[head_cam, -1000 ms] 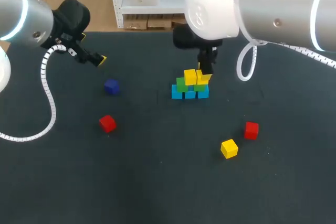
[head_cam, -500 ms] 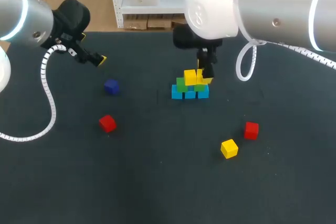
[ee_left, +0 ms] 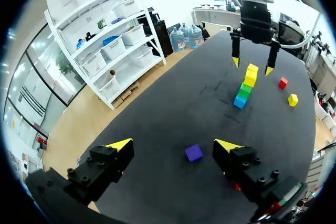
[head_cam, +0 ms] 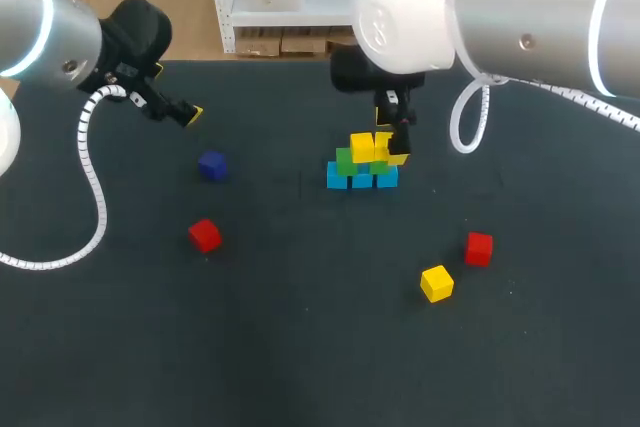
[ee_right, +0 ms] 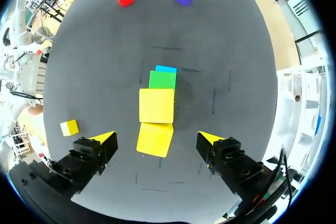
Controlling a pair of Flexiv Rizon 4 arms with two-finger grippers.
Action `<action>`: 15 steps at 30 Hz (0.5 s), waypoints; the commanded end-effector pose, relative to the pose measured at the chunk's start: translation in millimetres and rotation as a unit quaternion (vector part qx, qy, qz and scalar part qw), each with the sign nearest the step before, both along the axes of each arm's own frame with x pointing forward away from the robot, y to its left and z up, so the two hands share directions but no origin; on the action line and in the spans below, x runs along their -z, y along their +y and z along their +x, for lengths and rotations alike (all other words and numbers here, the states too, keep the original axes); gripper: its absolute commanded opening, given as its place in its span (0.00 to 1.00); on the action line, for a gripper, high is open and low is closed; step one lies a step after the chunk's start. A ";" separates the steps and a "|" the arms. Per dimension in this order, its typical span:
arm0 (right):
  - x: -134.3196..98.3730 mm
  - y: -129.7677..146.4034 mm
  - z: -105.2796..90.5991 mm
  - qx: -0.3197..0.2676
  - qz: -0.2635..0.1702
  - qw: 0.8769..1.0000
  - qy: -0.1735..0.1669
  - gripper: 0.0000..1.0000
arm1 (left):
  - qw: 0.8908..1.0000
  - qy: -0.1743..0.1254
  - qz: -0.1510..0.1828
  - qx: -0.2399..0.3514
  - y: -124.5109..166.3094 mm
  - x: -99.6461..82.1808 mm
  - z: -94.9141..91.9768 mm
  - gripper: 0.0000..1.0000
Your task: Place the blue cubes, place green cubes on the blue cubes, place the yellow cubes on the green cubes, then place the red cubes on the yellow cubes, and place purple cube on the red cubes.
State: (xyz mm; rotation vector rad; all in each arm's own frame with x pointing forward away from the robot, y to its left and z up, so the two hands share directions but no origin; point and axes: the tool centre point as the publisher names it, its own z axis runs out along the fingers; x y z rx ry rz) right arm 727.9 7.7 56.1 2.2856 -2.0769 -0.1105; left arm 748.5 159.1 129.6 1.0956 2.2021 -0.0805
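Note:
A stack stands mid-table: blue cubes [head_cam: 361, 179] at the bottom, green cubes [head_cam: 346, 160] on them, and two yellow cubes [head_cam: 363, 147] on top. My right gripper [head_cam: 391, 144] hangs open just over it. In the right wrist view its fingers [ee_right: 156, 138] straddle the nearer yellow cube [ee_right: 155, 139] with gaps on both sides. Loose cubes lie around: a purple cube [head_cam: 212, 165], red cubes [head_cam: 205, 235] [head_cam: 479, 248] and a yellow cube [head_cam: 437, 283]. My left gripper [head_cam: 190, 114] is open and empty at the far left, with the purple cube [ee_left: 193, 152] ahead of it.
The dark table [head_cam: 300, 347] is mostly bare across its near half. Its far edge runs just behind both grippers. From the left wrist, the stack [ee_left: 245, 85] and my right gripper [ee_left: 252, 66] show far ahead.
My right gripper has opened and let go of the second yellow cube, which stays on the stack. The gripper has stayed at the same height. The left arm has not moved.

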 end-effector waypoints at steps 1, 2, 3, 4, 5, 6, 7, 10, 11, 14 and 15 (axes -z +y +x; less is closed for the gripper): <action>-0.6 0.3 0.6 -0.001 0.001 1.000 0.001 0.53 | 1.000 0.000 -0.003 0.004 2.3 0.1 0.3 1.00; -0.7 0.4 0.5 -0.002 0.000 1.000 0.001 0.44 | 1.000 0.000 -0.003 0.004 2.3 0.1 0.3 1.00; -0.7 0.6 0.3 -0.002 0.001 1.000 0.000 0.40 | 1.000 0.000 -0.003 0.004 2.3 0.1 0.3 1.00; -0.7 0.8 0.1 -0.003 0.001 1.000 0.000 0.36 | 1.000 0.000 -0.003 0.004 2.3 0.1 0.3 1.00; -0.7 0.8 0.1 -0.003 0.001 1.000 0.000 0.35 | 1.000 0.000 -0.003 0.004 2.3 0.1 0.3 1.00; -0.7 0.9 0.1 -0.003 0.001 1.000 0.000 0.35 | 1.000 0.000 -0.003 0.004 2.3 0.1 0.3 1.00; -0.8 1.0 0.0 -0.004 0.001 1.000 0.000 0.33 | 1.000 0.000 -0.003 0.004 2.3 0.1 0.3 1.00; -1.0 1.3 -0.2 -0.004 0.001 1.000 0.000 0.32 | 1.000 0.000 -0.003 0.004 2.3 0.1 0.3 1.00; -1.1 1.3 -0.3 -0.004 0.001 1.000 0.000 0.31 | 1.000 0.000 -0.003 0.004 2.3 0.1 0.3 1.00; -1.4 1.6 -0.4 -0.005 0.002 1.000 -0.001 0.25 | 1.000 0.000 -0.003 0.004 2.3 0.1 0.3 1.00; -1.6 1.7 -0.4 -0.005 0.002 1.000 -0.001 0.25 | 1.000 0.000 -0.003 0.004 2.3 0.1 0.3 1.00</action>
